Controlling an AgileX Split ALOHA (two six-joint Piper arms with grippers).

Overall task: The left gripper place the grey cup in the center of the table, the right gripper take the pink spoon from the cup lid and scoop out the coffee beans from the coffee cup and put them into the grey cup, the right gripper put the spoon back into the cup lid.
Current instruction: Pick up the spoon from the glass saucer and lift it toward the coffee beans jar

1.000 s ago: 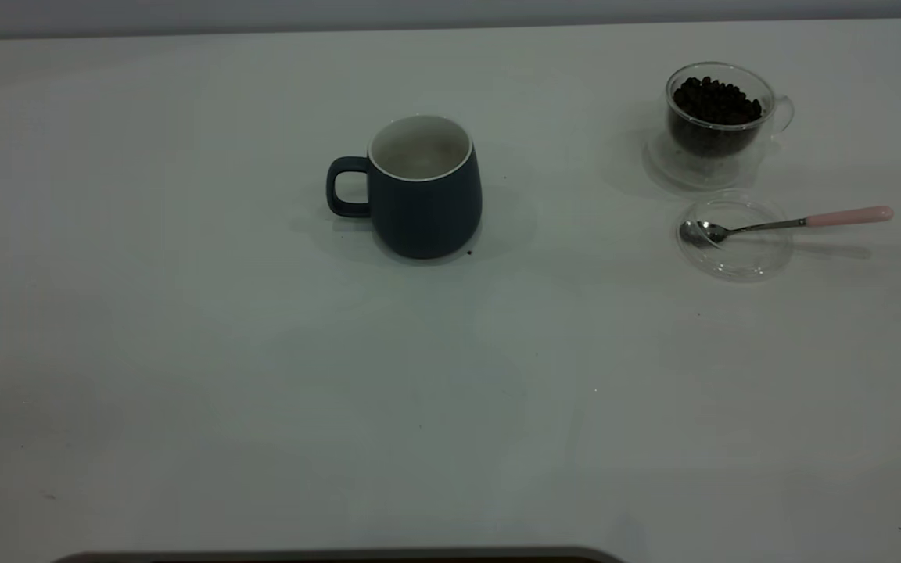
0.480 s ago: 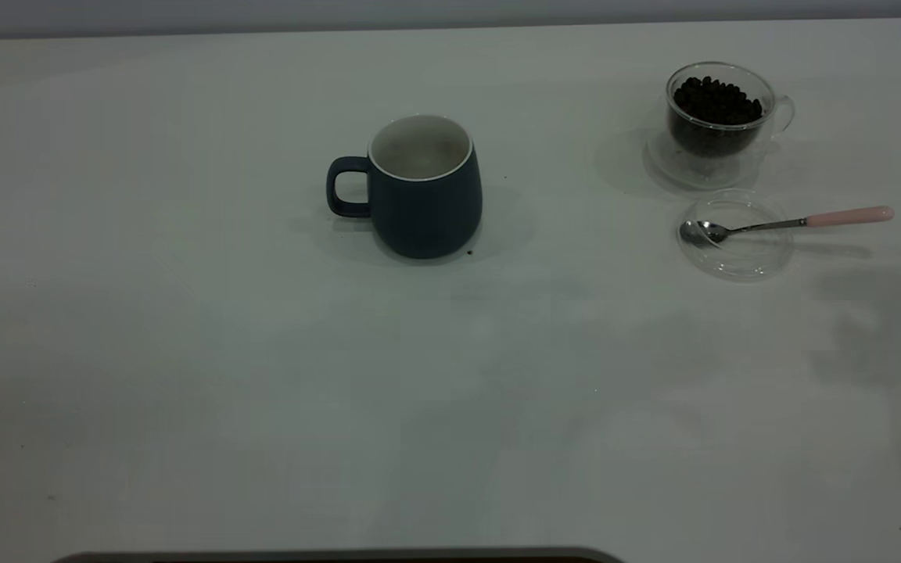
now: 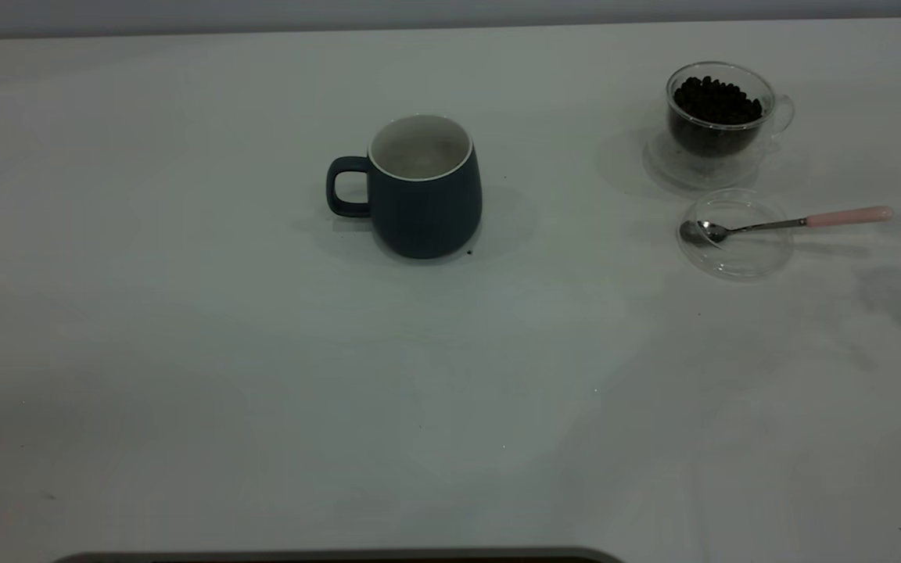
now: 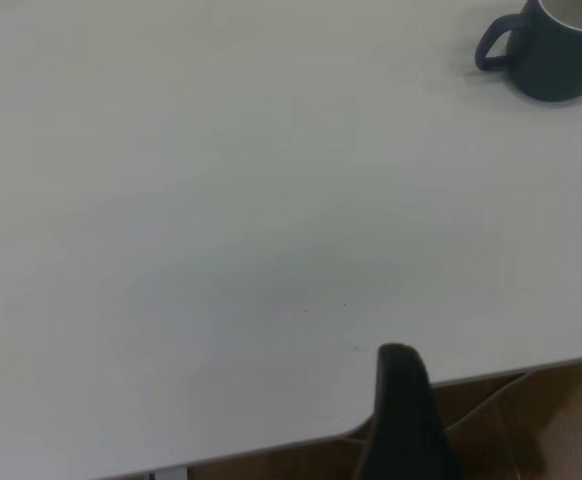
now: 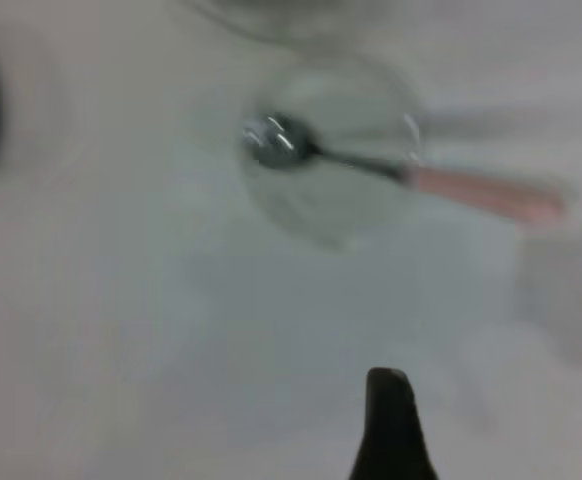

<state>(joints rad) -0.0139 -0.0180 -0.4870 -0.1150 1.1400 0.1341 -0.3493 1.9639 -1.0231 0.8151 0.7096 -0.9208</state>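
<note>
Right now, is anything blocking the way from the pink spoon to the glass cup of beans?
Nothing visible does. The pink spoon lies with its bowl in the cup lid, and the coffee cup stands just behind it in the exterior view, with only bare table around them.

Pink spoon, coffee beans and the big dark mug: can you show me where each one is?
pink spoon (image 3: pixel 848 216): exterior view, on its pink handle end.
coffee beans (image 3: pixel 715 100): exterior view, top of the heap in the glass cup.
grey cup (image 3: pixel 427 215): exterior view, on its dark outer wall.
</note>
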